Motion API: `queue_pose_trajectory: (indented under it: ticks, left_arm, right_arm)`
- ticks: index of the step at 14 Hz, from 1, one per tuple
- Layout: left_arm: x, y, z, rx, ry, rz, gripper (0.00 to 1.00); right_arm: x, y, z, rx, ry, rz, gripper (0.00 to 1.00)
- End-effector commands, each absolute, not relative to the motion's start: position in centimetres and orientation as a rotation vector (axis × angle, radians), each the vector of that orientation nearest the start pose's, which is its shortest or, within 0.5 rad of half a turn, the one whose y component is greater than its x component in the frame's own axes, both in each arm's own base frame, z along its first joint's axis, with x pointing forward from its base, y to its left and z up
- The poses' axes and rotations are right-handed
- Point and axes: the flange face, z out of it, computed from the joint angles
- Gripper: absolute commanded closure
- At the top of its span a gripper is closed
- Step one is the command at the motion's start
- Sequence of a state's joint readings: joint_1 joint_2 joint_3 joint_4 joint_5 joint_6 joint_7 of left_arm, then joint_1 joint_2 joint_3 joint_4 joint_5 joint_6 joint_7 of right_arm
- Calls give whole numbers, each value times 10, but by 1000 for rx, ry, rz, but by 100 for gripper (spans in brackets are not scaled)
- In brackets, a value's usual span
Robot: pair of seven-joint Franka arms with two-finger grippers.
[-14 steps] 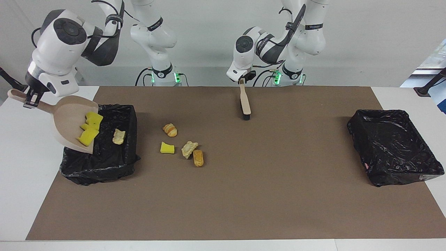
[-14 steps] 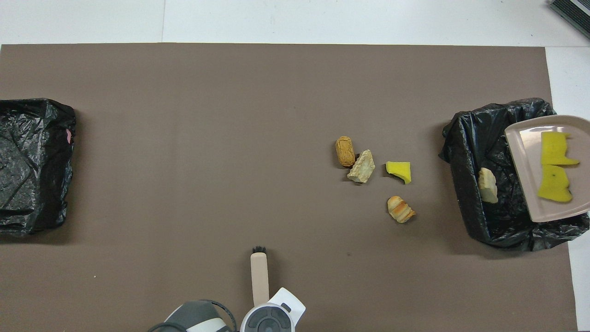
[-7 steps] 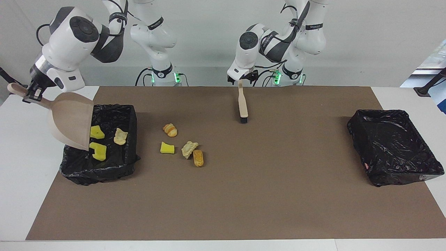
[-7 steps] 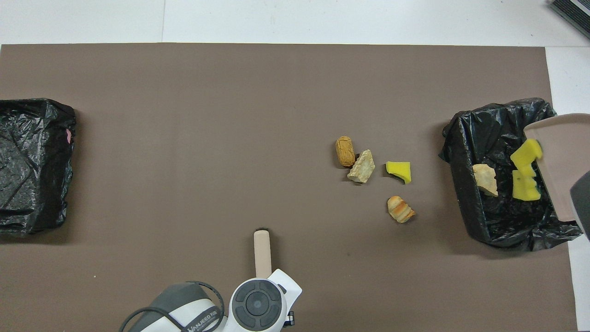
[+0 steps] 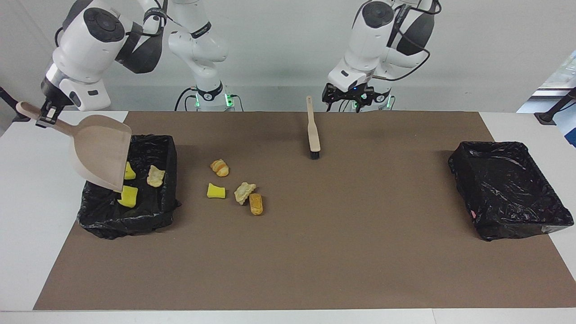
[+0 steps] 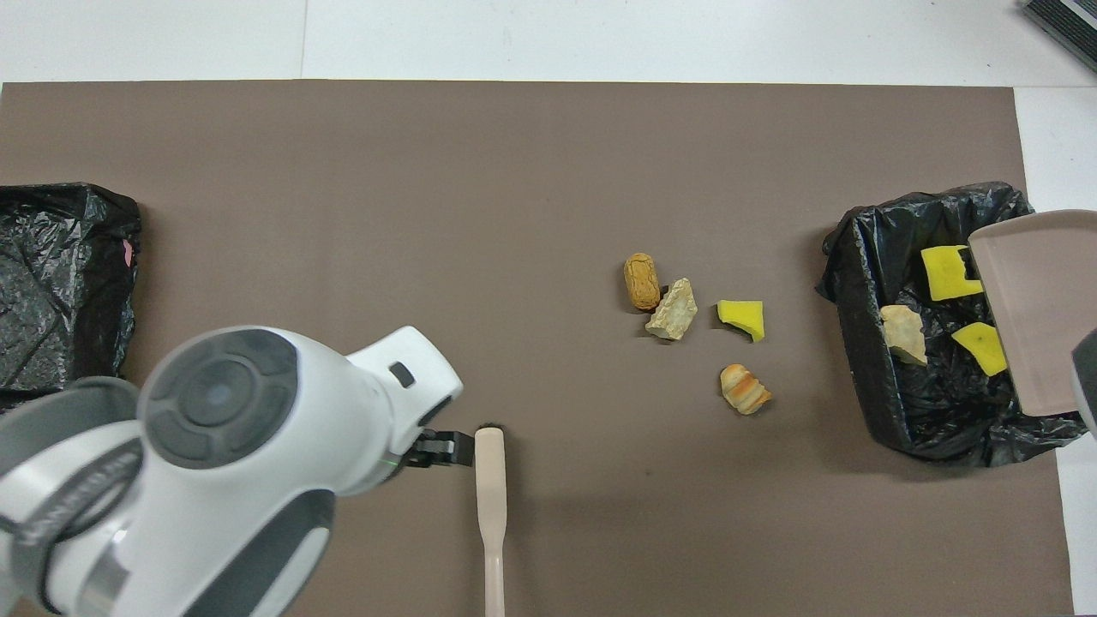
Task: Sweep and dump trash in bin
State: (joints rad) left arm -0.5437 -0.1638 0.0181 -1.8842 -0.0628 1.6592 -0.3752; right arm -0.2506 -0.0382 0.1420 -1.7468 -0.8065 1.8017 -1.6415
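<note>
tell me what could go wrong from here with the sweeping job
1. The left gripper has let go of the beige wooden brush, which lies flat on the brown mat; picking its thin handle up again could fail.
2. Four trash chunks lie on the mat beside the black-lined bin; a hard sweep could scatter them.
3. The right gripper holds the tilted beige dustpan over the bin; lowering it could snag the liner.
</note>
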Motion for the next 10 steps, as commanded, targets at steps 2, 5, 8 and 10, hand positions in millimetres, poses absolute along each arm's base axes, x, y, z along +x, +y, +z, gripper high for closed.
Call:
queue_pose_trajectory:
  ticks: [2,5,8,10]
  left_arm:
    - [475,-203,623,-3156,252,33,0]
    - [490,-134,659,-3141,383,32,0]
    - [501,-95,680,-3075,482,-25,0]
    - [516,-85,691,-3025,469,-64,0]
  right_arm:
    - [548,-113,603,1815,1905,-578,100]
    - [547,-100,593,1950,1964,-419,100]
    - [546,-83,585,2119,1917,-277,100]
    - [545,-53,582,2241,1799,-216,100]
